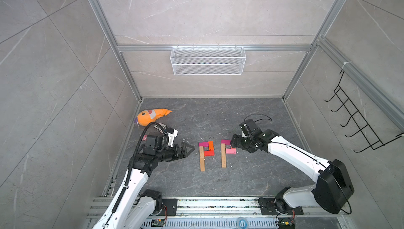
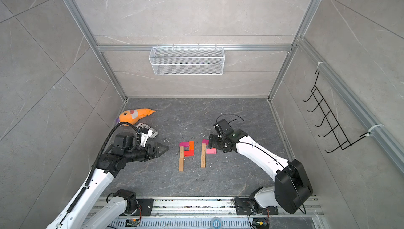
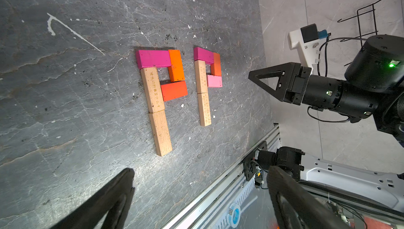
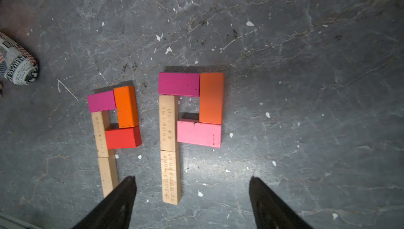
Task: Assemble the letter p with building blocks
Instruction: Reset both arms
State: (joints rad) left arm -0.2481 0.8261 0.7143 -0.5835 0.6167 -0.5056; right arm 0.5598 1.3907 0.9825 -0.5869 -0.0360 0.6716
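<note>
The right gripper [image 4: 191, 178] hangs spread and empty, seemingly clear of the pink-looped letter p [image 4: 168, 125], while the left gripper [image 3: 200, 170] gapes unladen beside the red-looped letter p [image 3: 153, 87]

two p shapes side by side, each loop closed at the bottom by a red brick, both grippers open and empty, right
Only the P by the left arm has a red brick. The right wrist view shows the other P closed by a light pink brick. The rest holds: side by side, left gripper and right gripper open and empty.
</note>
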